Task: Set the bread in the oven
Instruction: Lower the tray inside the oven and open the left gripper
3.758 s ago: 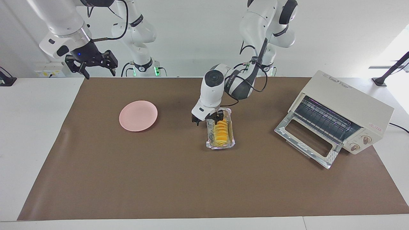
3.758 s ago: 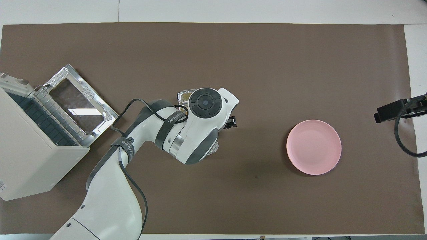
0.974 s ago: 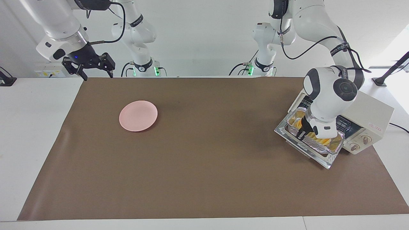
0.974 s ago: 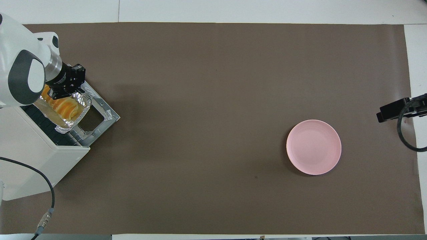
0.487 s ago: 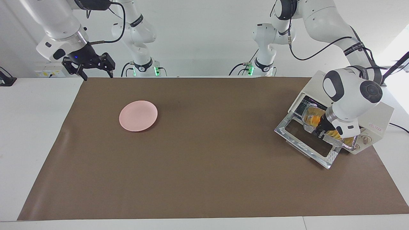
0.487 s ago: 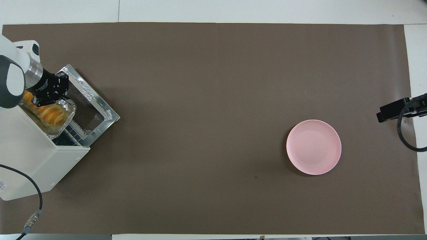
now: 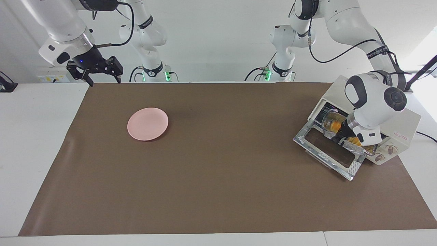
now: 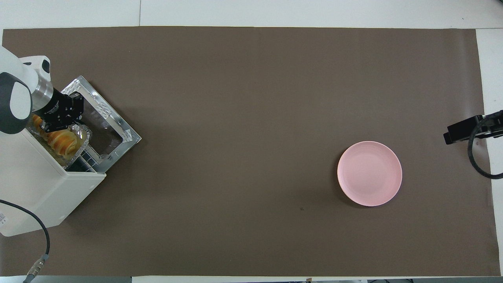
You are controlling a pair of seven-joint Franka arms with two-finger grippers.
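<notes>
Foil tray [image 8: 80,142] with ridged orange bread [image 8: 63,142] at boxy cream oven [image 8: 35,184] mouth, left gripper [image 8: 59,122] clamping tray rim; right gripper [image 7: 95,70] waits, fingers spread.

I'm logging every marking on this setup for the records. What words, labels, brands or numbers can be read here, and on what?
No text here reads legibly.
Oven top: faint script, too blurred to read.
Oven side: small red mark, unreadable.
Open oven door: sticker, too small to read.
Left arm's strap: lettering, too small to read.
Pink plate: no markings.
</notes>
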